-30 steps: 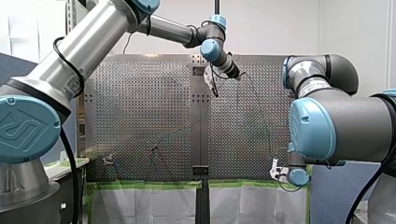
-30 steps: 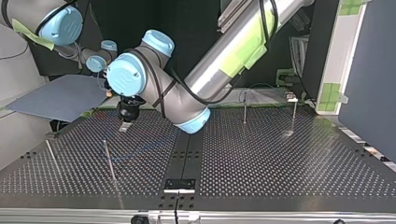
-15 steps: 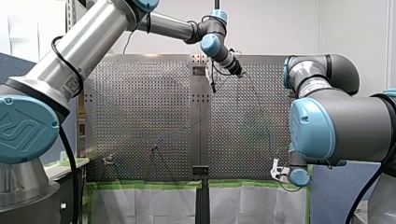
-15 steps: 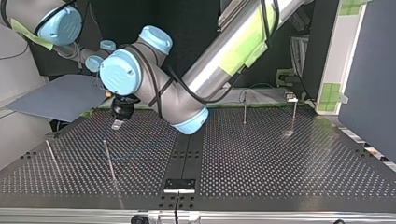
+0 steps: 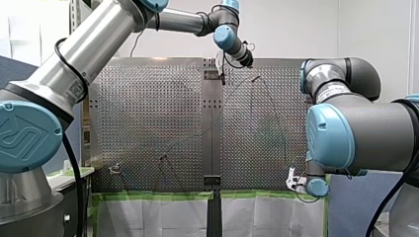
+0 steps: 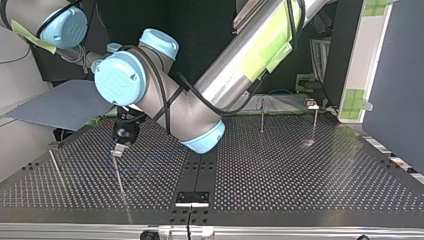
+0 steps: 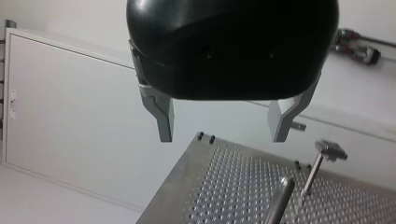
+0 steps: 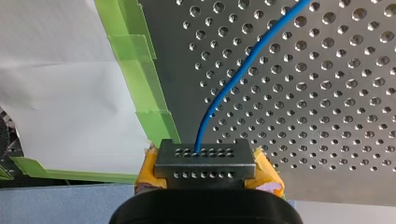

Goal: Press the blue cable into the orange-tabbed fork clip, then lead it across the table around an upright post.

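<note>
The blue cable (image 8: 243, 65) runs over the perforated table (image 8: 327, 116) and ends between the yellow pads of my right gripper (image 8: 204, 163), which is shut on it. In the front view my right gripper (image 5: 292, 181) sits at the table's near edge. My left gripper (image 7: 224, 133) is open, its metal fingers (image 7: 163, 119) wide apart with nothing between them. In the top view my left gripper (image 6: 118, 149) hangs just over the tip of an upright post (image 6: 120, 180). The same post (image 7: 280, 200) shows below the fingers in the left wrist view. I cannot make out the orange-tabbed clip.
More upright posts stand on the table: one at the top view's left (image 6: 56, 169) and two at its far right (image 6: 261, 117) (image 6: 314, 124). A flat-headed post (image 7: 322, 161) rises beside the rod in the left wrist view. Green tape (image 8: 149, 79) lines the table's edge.
My left arm has raised its gripper and carried it toward the top view's near left, over the post's tip; in the front view it rose. The right arm has not moved.
</note>
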### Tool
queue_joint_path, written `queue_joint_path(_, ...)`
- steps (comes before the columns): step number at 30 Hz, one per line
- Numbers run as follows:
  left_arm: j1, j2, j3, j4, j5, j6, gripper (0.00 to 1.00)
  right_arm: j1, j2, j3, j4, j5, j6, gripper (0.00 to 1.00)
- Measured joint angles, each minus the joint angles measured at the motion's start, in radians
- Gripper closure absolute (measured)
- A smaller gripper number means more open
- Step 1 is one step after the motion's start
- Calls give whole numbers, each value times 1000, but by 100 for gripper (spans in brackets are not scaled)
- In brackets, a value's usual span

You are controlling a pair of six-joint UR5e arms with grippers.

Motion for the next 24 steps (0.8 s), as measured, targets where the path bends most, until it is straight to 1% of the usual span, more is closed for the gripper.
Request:
queue_joint_path(4, 1, 0, -3, -1, -19, 36, 0, 0, 0, 0, 0, -1, 0, 100)
queue_joint_path(13, 4, 0, -71, 2, -25, 121, 0, 0, 0, 0, 0, -3, 0, 100)
queue_joint_path(17, 6, 0, -82, 3, -24, 163, 0, 0, 0, 0, 1, -3, 0, 100)
queue_joint_path(20, 5, 0, -83, 2, -25, 179, 0, 0, 0, 0, 1, -3, 0, 100)
queue_joint_path(24, 6, 0, -83, 0, -26, 186, 0, 0, 0, 0, 1, -3, 0, 100)
